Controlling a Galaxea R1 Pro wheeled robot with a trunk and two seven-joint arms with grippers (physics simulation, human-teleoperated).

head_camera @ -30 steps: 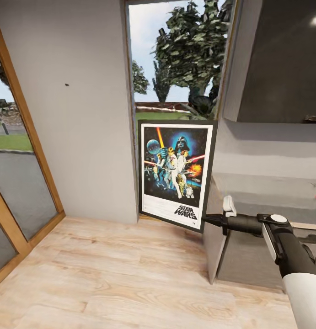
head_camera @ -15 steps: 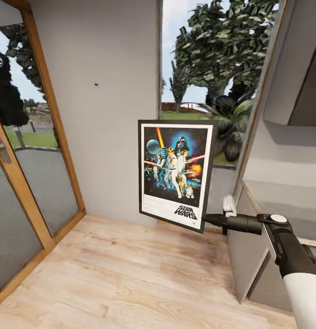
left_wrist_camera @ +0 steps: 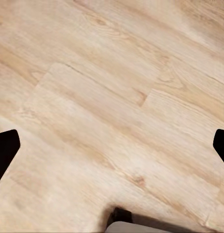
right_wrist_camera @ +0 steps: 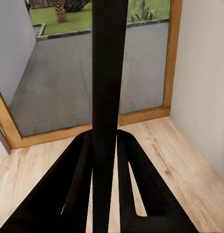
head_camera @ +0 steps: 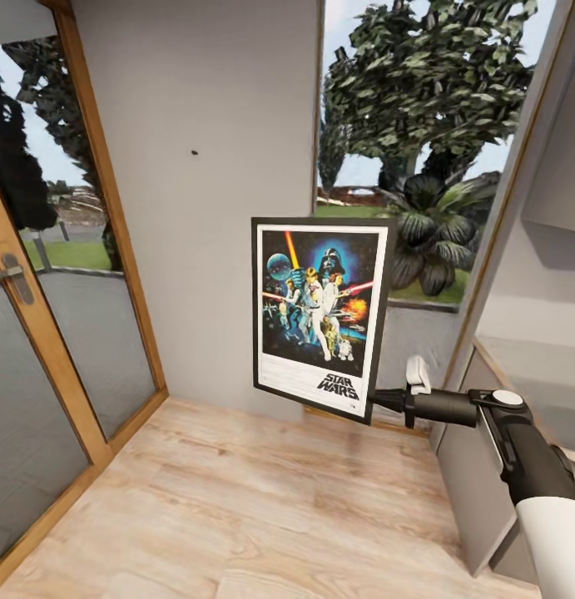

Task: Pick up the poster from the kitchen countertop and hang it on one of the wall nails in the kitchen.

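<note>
Right gripper (head_camera: 377,400) is clamped on the poster (head_camera: 320,316) at its lower right frame edge, holding it upright in the air, clear of the wood floor (head_camera: 237,516). It looks light, thin and stiff, so a corner grip likely lets it swing. Wall nail (head_camera: 194,154) sits up-left on the grey wall (head_camera: 220,125); left gripper (left_wrist_camera: 112,145) hangs spread apart over the floor.

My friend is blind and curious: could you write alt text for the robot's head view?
The robot's right gripper holds a framed Star Wars poster upright by its lower right corner, above a pale wood floor. Up and to the left, a tiny dark nail dots the grey wall between a glass door and a window.
</note>
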